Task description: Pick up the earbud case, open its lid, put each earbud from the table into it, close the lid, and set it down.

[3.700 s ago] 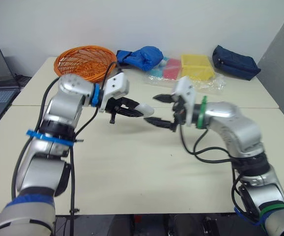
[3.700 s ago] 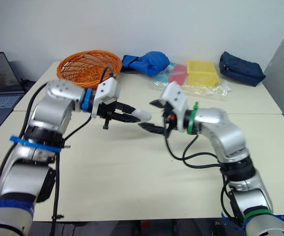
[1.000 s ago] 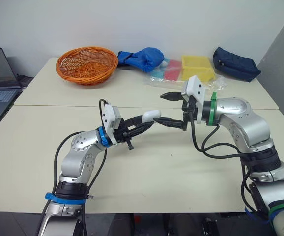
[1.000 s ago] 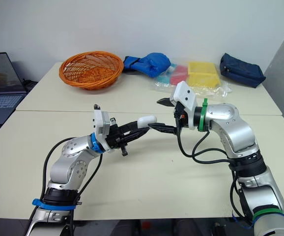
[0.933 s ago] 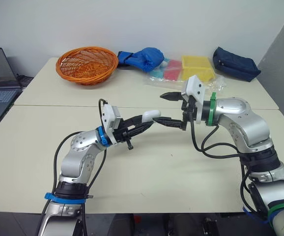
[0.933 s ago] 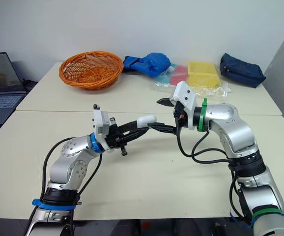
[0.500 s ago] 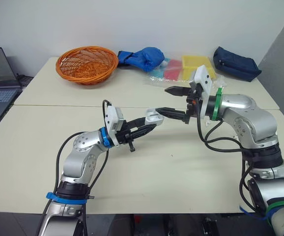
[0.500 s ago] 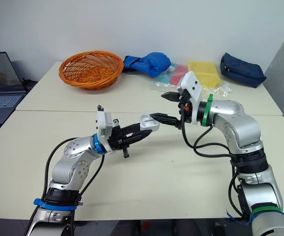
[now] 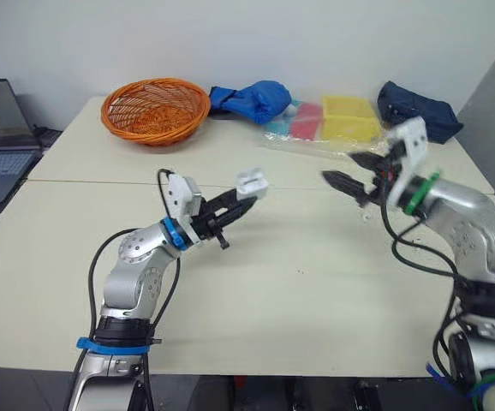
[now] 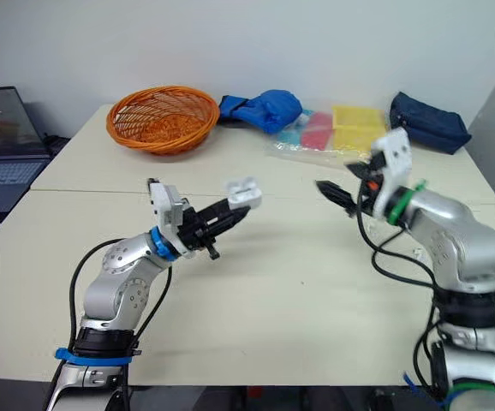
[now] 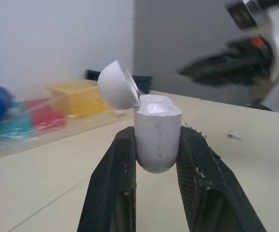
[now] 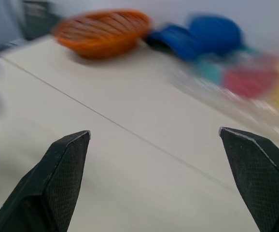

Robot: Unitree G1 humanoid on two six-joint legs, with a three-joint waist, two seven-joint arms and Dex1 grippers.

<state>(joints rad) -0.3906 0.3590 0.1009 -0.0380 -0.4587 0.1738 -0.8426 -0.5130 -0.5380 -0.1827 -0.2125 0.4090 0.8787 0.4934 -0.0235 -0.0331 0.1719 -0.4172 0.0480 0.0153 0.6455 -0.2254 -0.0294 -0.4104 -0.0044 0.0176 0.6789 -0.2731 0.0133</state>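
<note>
Lid [image 11: 116, 84] up, earbud case [image 11: 157, 140] clamped upright in the left gripper [image 9: 230, 204] above the table [image 9: 299, 282], so loading comes next: the right gripper [image 12: 154, 131], spread wide and empty, must fetch an earbud (likely the white speck [image 11: 233, 135] near it).

The earbud case [image 11: 157, 140] is glossy white plastic, smooth with faint scuffs. The fingers [image 11: 111, 183] of the left gripper [image 9: 241, 196] pressing it are matt black and finely grained, like those of the right gripper [image 12: 154, 131]. Below them, the table [image 9: 316, 291] looks smooth and matt.
</note>
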